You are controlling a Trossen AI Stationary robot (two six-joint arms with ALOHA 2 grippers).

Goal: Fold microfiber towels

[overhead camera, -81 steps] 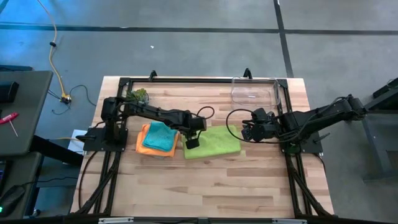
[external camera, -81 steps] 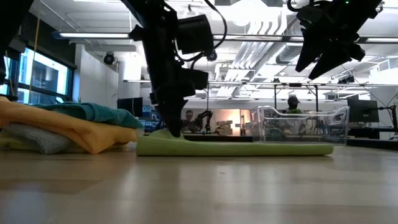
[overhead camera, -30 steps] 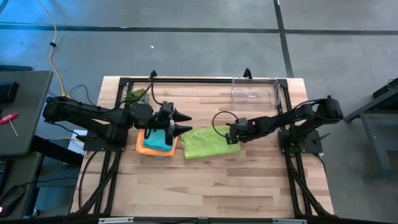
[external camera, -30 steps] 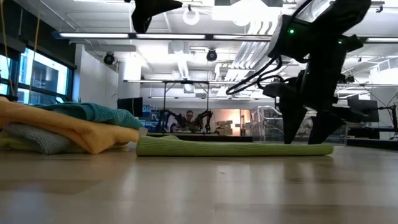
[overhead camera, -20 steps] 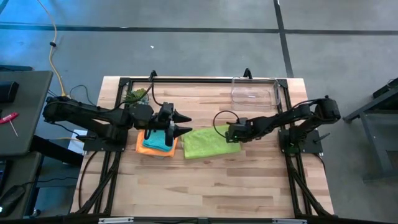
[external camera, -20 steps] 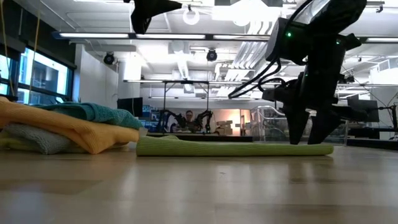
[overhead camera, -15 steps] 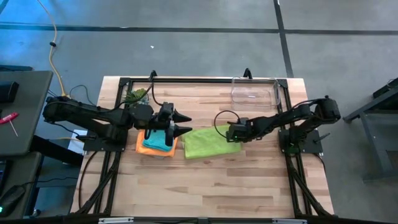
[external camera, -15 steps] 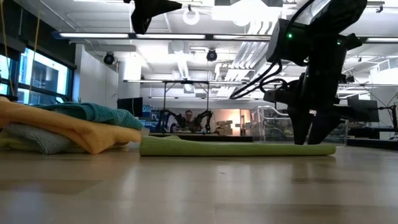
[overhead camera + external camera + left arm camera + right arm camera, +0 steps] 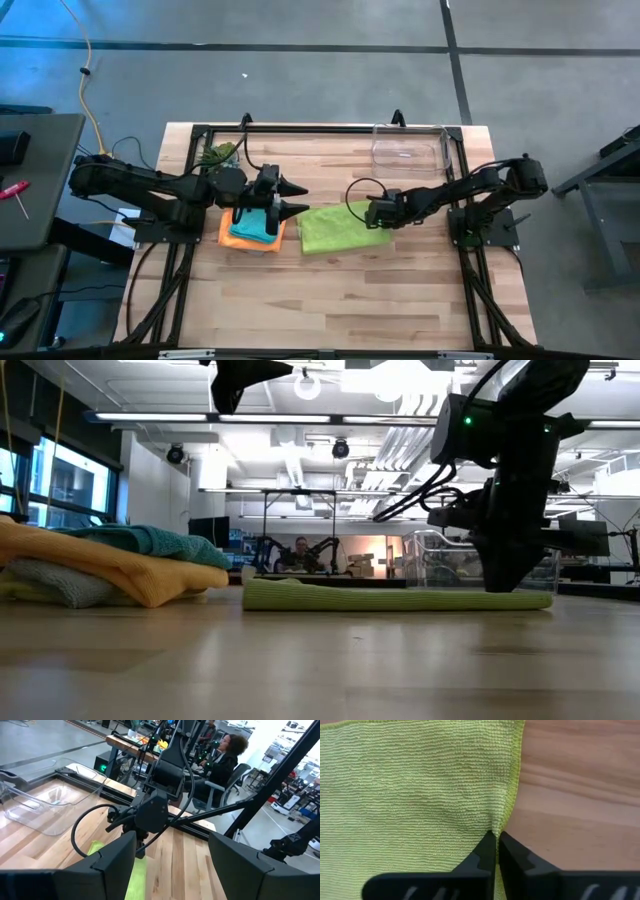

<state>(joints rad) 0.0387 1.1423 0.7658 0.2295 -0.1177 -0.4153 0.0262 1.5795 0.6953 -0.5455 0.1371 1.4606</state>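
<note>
A lime green microfiber towel [image 9: 340, 228] lies flat near the table's middle, also showing in the low view [image 9: 395, 600]. My right gripper [image 9: 378, 216] points down at its right edge and is shut on it [image 9: 496, 840]. To the left lies a stack of folded towels, teal [image 9: 256, 222] on orange [image 9: 230, 234], with grey [image 9: 60, 582] under them. My left gripper [image 9: 296, 197] hovers open above that stack, pointing toward the table's right, with nothing between its fingers [image 9: 172, 865]. My right gripper pinches the lime towel's hemmed right edge [image 9: 509, 820] between its two fingertips. The fingers come from above, pointing steeply down. The cloth puckers into small creases at the tips; one layer or several, I cannot tell. The towel lies flat on the table.
A clear plastic bin [image 9: 408, 145] stands at the far right. A small green spiky plant [image 9: 222, 154] sits at the far left. Bare wood lies along the near half of the table. A person [image 9: 225, 760] sits beyond the table.
My right gripper has tipped more steeply down and shut on the lime towel's right edge. The towel has slid a little toward the table's right, still flat.
</note>
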